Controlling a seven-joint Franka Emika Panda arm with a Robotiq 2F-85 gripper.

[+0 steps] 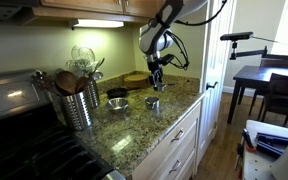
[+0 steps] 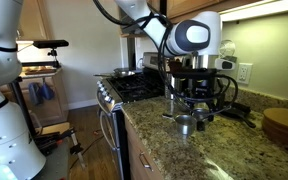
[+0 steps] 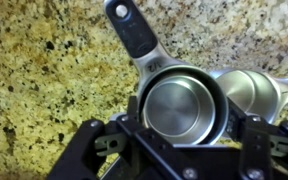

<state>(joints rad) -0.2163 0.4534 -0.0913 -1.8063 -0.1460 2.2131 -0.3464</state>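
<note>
— How are the fingers [image 3: 96, 150] seen?
— They are seen apart, one on each side of the metal cup [image 3: 182, 108]. The cup is clamped. They are closed on it.
— Where is the cup found?
— It is held upright above the speckled worktop [image 3: 44, 90]. Its black handle [image 3: 134, 35] is pointed away from the fingers.
— How much is judged done?
— The fingers are closed on the cup, so that part looks done. The cup is gripped and lifted, so most looks done.
— What is counted?
— Two fingers and two cups. The second cup [image 3: 252, 92] is just beside the first; whether they touch cannot be told. Farther off, one tin of wooden spoons [image 1: 79, 103] is seen in an exterior view, and one stove [image 2: 134, 88].
</note>
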